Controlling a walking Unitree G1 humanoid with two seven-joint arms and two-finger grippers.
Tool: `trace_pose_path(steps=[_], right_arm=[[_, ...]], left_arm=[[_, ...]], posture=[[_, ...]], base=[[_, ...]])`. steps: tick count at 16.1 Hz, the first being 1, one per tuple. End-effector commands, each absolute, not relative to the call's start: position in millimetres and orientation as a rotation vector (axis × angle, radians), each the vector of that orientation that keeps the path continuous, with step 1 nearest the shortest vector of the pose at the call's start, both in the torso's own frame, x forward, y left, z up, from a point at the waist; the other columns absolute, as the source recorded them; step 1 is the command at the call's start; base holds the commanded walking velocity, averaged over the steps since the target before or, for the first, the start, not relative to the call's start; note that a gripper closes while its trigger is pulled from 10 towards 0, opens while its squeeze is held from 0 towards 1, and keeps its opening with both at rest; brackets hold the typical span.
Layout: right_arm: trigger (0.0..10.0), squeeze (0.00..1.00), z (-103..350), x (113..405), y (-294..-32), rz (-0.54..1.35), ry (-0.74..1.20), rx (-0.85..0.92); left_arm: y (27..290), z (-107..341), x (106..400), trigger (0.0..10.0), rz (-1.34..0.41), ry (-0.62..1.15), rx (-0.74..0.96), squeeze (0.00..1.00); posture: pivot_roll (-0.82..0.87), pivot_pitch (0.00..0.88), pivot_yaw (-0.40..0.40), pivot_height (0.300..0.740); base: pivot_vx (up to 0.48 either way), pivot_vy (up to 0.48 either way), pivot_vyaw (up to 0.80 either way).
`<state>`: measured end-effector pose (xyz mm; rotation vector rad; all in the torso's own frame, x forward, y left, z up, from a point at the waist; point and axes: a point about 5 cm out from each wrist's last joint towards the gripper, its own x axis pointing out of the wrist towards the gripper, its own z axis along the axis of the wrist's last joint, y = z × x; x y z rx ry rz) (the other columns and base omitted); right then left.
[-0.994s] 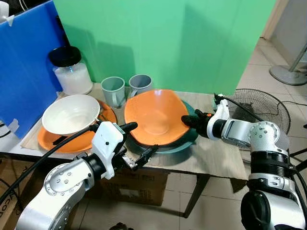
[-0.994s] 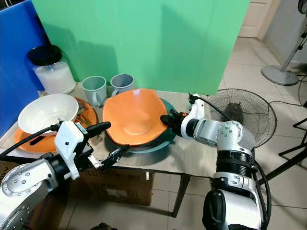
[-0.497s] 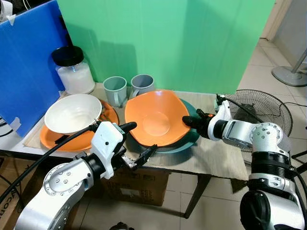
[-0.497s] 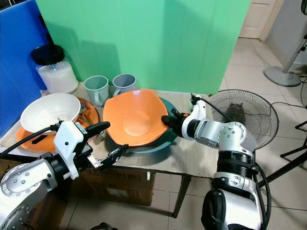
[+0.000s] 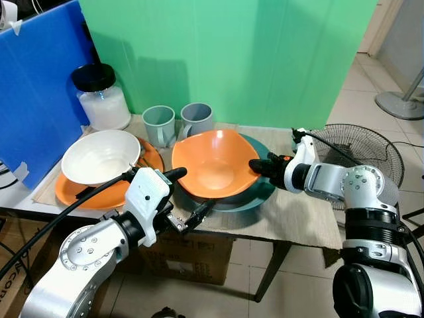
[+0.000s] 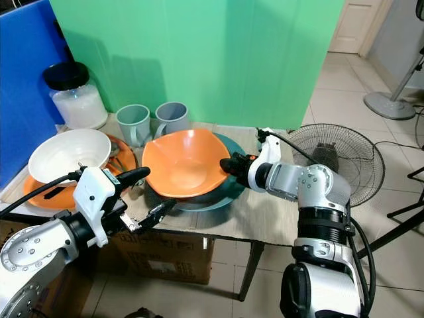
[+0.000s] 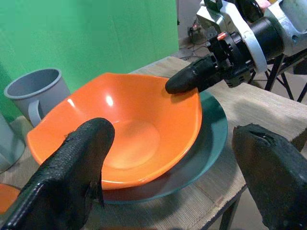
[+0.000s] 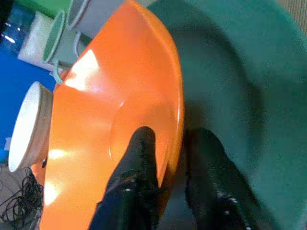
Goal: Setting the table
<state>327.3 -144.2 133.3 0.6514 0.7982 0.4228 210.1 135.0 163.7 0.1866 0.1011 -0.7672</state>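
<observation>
While a cloth-covered table (image 5: 298, 222) is stretching across the scene in front of a green backdrop, the robot is working at the bowl-on-plate step of setting a place. A dark green plate (image 5: 262, 189) is lying near the table's middle, and an orange bowl (image 5: 212, 165) is sitting on it, tilted. The right gripper (image 5: 257, 165) is pinching the bowl's right rim, one finger inside and one beneath. The left gripper (image 5: 192, 195) is hovering spread wide and empty at the table's front edge. Next, the bowl probably needs levelling and centring on the plate before the fingers let go.
</observation>
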Motion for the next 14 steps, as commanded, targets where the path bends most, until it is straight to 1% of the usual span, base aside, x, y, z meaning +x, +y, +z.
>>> trace_pose_path(steps=[1,7,8,9,10,14], right_arm=[[10.0,0.0,132.5,328.6,-141.9,0.407,0.827,0.621],[10.0,0.0,124.0,326.6,-135.8,0.393,0.897,0.633],[6.6,0.0,124.1,326.9,-134.6,0.395,0.897,0.637],[6.6,0.0,124.4,327.1,-134.3,0.397,0.897,0.64],[0.0,0.0,124.8,327.6,-133.9,0.396,0.893,0.65],[0.0,0.0,125.6,328.6,-134.2,0.395,0.885,0.661]], left_arm=[[136.9,163.7,211.8,10.0,-0.75,0.099,0.203,0.0],[135.2,163.4,212.2,10.0,-0.749,0.096,0.205,0.0],[135.0,163.3,212.1,10.0,-0.747,0.095,0.204,0.0],[134.8,163.2,212.1,10.0,-0.746,0.095,0.203,0.0],[135.0,162.9,212.0,10.0,-0.744,0.095,0.203,0.0],[135.2,162.5,212.2,10.0,-0.742,0.095,0.203,0.0]], posture=[[-0.02,0.0,0.016,0.74],[-0.03,0.0,0.006,0.74],[-0.03,0.0,0.004,0.74],[-0.03,0.0,0.003,0.74],[-0.03,0.0,0.003,0.74],[-0.03,0.0,0.002,0.74]], base=[[0.0,0.0,0.0],[0.0,0.0,0.0],[0.0,0.0,0.0],[0.0,0.0,0.0],[0.0,0.0,0.0],[0.0,0.0,0.0]])
